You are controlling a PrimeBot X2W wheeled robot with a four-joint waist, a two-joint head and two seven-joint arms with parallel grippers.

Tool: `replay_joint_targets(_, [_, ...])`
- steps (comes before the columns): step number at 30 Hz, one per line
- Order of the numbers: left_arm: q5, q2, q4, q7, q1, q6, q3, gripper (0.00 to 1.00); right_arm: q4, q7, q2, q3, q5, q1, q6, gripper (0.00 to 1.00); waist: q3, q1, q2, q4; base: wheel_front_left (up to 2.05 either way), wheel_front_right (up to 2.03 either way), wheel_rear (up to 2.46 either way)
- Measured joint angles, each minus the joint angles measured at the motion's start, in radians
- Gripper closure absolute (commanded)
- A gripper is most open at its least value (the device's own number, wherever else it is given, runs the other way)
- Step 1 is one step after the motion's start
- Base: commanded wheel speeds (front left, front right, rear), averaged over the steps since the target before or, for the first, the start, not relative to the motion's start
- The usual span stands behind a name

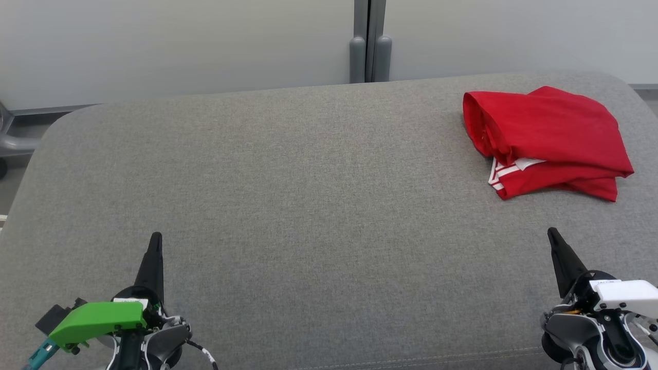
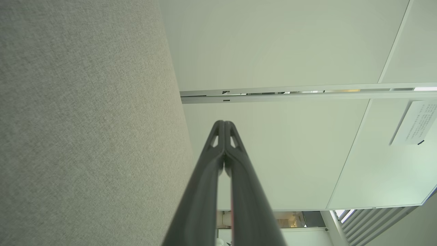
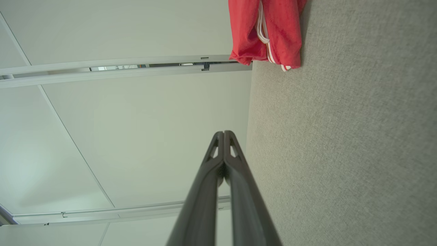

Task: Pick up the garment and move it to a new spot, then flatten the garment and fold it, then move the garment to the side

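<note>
Garment (image 1: 545, 141): one red item with white striped trim, lying in a compact layered bundle at the far right corner of the grey upholstered surface (image 1: 308, 180), close to its back edge. Nothing is touching it.

Left side: the left gripper (image 1: 155, 237) sits low over the near edge of the surface. Its fingers are pressed together and hold nothing, and the left wrist view confirms the tips (image 2: 224, 123) meet. It is well apart from the garment.

Centre: bare grey fabric, with pale wall panels (image 1: 180, 41) and a grey post (image 1: 370, 51) behind.

Right side: the right gripper (image 1: 554, 236) is likewise pressed together and empty. It is parked on the near side of the bundle and clear of it. The right wrist view shows the red cloth (image 3: 245, 30) ahead of the closed tips (image 3: 223, 134), not in contact.

Progress, as a judgement: the bundle is doubled over on itself in several layers (loosely, with one rolled edge and the trim showing). It sits off to one side, which would fit a garment already folded and set aside with both arms at rest. It does not look like a crumpled item awaiting its first pick.
</note>
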Motion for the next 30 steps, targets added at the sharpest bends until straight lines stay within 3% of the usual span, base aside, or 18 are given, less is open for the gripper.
replay_joint_targets(30, [0.0,0.0,0.0,0.0,0.0,0.0,0.0,1.0,0.0,0.0,0.0,0.0,0.0,0.0,0.0,1.0,0.0,0.0,0.0,0.0,0.0,0.0,0.0])
